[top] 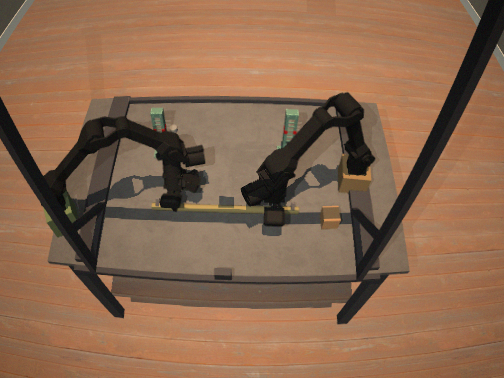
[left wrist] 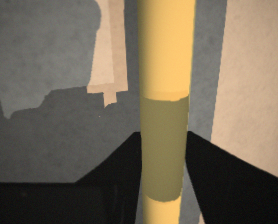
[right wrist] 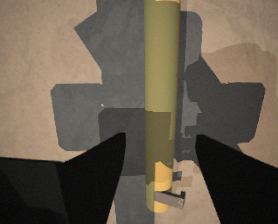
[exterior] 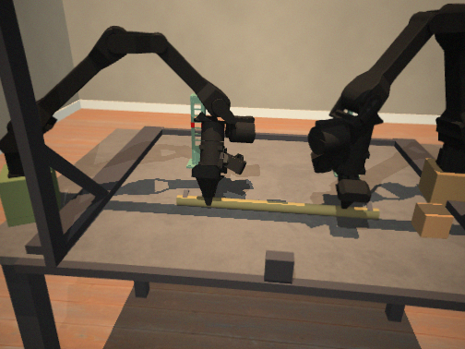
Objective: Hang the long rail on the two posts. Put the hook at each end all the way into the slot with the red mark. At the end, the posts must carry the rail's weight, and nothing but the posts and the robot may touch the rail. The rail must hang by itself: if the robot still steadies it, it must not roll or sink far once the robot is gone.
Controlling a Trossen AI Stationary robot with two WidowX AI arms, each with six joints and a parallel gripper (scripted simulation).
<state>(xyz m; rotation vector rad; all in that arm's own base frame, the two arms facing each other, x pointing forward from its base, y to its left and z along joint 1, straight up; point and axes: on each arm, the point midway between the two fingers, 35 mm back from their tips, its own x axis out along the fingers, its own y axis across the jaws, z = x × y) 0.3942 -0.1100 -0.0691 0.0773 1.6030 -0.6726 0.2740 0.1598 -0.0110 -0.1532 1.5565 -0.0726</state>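
While the left gripper is closed on the rail, the right gripper, half open, holds nothing; the rail lies before the 2 posts, hanging not yet done.

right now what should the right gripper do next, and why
Probably ease the right gripper into line over the rail, then close: its fingers stand apart on either side with gaps, short of the end hook, while the left gripper already grips the rail.
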